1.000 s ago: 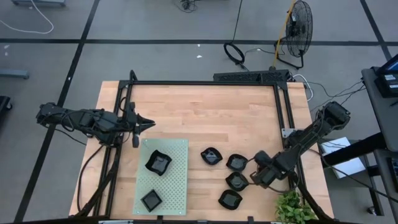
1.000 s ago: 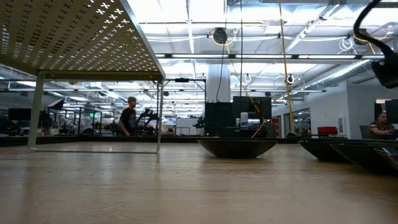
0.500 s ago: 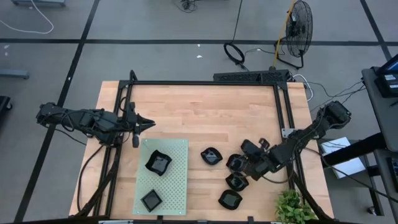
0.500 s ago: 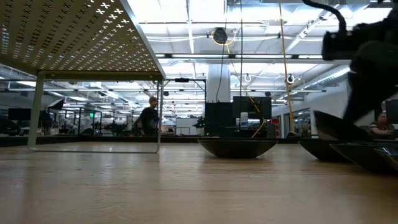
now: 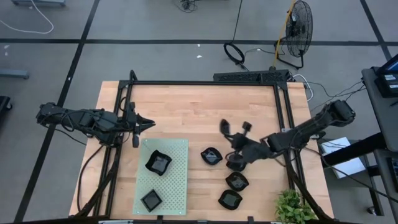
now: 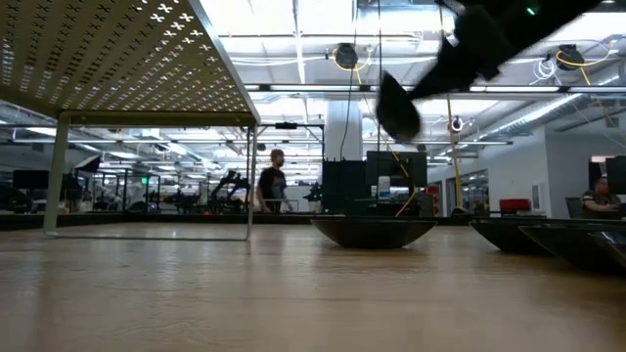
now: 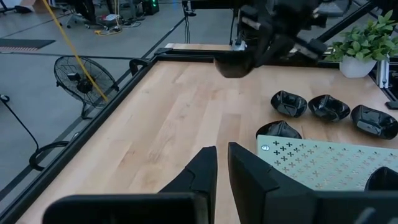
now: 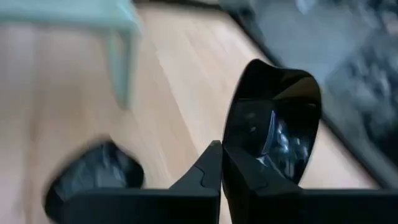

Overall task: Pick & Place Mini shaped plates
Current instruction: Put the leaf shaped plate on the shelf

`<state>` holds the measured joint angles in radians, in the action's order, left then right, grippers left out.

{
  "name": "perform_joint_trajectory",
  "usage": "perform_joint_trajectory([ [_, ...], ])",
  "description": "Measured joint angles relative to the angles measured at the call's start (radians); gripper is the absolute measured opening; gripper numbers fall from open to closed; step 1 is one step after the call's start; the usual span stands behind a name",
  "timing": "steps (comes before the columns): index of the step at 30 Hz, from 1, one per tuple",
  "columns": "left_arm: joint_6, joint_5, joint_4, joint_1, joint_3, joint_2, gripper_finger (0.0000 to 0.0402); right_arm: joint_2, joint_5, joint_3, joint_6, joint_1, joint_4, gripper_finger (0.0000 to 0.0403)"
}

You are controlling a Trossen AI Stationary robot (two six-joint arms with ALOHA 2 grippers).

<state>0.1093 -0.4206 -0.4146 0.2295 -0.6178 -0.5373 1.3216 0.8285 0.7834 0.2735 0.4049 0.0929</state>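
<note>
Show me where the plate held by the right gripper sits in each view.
High view: held plate, above the middle of the table, right of centre.
Low view: hanging in the air, upper centre-right.
Left wrist view: top centre, above the far table edge.
Right wrist view: centre-right, just past the fingers.
Shared landmark: the green perforated mat.

No legible text, labels, brands, numbers or signs anywhere in these views.
</note>
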Motion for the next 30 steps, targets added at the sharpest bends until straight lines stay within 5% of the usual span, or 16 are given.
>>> perform_joint_trajectory([
  [6, 0.000, 0.000, 0.000, 0.000, 0.000, 0.000, 0.0047, 0.049, -0.276, 0.000, -0.565, -0.053, -0.488, 0.0000],
  [11, 0.000, 0.000, 0.000, 0.000, 0.000, 0.000, 0.0047, 0.105, -0.539, 0.008, -0.833, -0.074, -0.693, 0.0000],
  [25, -0.001, 0.000, 0.000, 0.000, 0.000, 0.000, 0.0047, 0.401, -0.654, 0.528, -1.041, -0.088, -0.172, 0.0000],
  [30, -0.001, 0.000, 0.000, 0.000, 0.000, 0.000, 0.0047, 0.490, -0.643, 0.581, -1.046, -0.091, -0.133, 0.0000],
])
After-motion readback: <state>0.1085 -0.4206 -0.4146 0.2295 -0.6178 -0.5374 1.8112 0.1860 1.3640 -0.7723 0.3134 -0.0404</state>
